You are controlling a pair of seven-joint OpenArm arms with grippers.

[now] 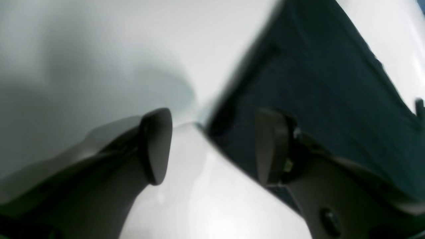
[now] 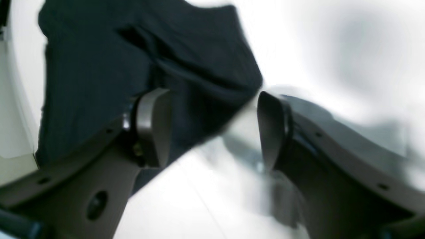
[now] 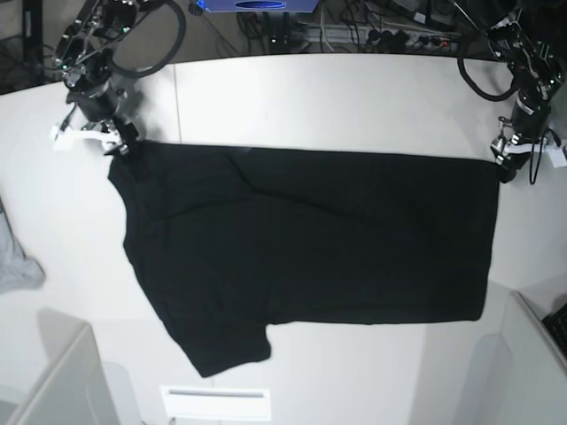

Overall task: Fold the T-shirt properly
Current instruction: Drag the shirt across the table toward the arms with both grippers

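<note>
The black T-shirt (image 3: 310, 235) lies spread flat on the white table (image 3: 337, 97), one short sleeve pointing to the front left. No print shows. My right gripper (image 3: 120, 146) is at the shirt's back left corner. In the right wrist view this gripper (image 2: 212, 129) is open, and the shirt's corner (image 2: 199, 73) lies under and between its fingers. My left gripper (image 3: 503, 168) is at the shirt's back right corner. In the left wrist view it (image 1: 212, 146) is open, and the shirt's edge (image 1: 318, 93) lies beneath its right finger (image 1: 269, 146).
A small grey cloth (image 3: 16, 266) lies at the table's left edge. Grey bins stand at the front left (image 3: 62, 381) and front right (image 3: 532, 354). Cables and a blue box (image 3: 257, 4) lie behind the table's back edge.
</note>
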